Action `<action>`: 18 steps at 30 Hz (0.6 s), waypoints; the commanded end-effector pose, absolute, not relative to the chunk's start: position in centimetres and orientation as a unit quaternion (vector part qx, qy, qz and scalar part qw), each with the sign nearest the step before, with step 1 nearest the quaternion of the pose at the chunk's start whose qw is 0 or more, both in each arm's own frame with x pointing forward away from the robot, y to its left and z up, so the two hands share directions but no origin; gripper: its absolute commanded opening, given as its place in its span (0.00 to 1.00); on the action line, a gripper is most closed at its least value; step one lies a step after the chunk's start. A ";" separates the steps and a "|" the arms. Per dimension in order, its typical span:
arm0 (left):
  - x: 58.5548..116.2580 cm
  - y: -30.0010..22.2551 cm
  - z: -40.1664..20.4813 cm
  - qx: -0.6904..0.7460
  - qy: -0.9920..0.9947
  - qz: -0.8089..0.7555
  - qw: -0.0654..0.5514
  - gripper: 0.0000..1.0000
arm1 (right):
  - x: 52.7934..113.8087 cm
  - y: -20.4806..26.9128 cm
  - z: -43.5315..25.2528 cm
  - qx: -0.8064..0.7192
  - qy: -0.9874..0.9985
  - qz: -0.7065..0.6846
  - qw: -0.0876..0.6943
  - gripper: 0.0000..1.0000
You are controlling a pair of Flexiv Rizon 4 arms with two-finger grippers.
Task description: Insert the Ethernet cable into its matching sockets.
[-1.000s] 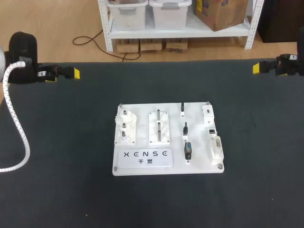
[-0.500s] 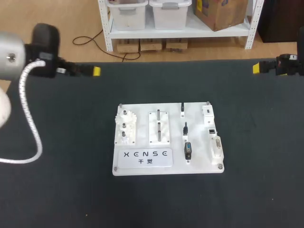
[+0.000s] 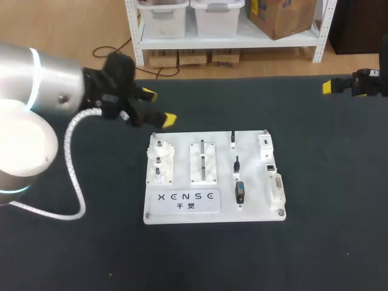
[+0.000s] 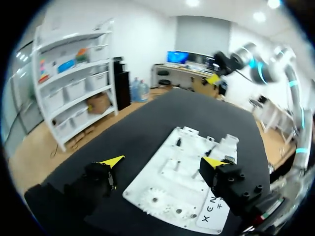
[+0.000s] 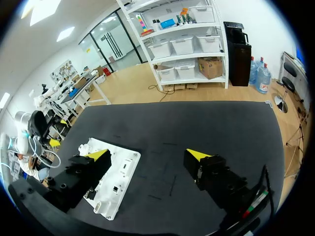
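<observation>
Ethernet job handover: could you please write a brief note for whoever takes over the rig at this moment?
Left hand: open, empty, over the table by the board's far left corner.
Right hand: open, empty, at the table's far right edge, apart from the board.
Things: small dark plugs stand in the board's right half, beside white sockets; I cannot tell which are the Ethernet ones.
Done: nothing grasped.
Left: grasp the Ethernet plug, seat it in its socket.

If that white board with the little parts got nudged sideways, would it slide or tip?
Probably slide, not tip: the white board lies flat and wide on the table. It looks rigid, so it should move as one piece.
</observation>
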State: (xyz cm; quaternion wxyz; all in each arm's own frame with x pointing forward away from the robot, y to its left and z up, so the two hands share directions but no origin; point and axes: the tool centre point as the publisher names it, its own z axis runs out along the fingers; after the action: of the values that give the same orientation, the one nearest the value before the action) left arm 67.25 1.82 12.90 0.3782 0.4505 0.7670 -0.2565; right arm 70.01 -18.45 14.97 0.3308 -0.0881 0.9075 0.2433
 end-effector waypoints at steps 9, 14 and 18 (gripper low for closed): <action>63.9 -0.4 9.9 0.624 0.614 -0.301 0.377 1.00 | 70.0 -18.5 15.0 -0.089 0.907 0.244 0.330 1.00; 62.4 -0.8 8.8 0.622 0.625 -0.299 0.364 1.00 | 70.0 -18.5 15.0 -0.089 0.907 0.244 0.330 1.00; 61.8 -0.7 8.4 0.611 0.637 -0.297 0.364 1.00 | 70.0 -18.5 15.0 -0.089 0.907 0.244 0.330 1.00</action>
State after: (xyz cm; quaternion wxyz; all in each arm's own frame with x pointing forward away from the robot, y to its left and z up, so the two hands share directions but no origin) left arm 62.23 -0.80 8.76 0.3548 0.6174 0.6353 -0.2989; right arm 70.01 -18.45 14.97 0.3308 -0.0882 0.9075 0.2433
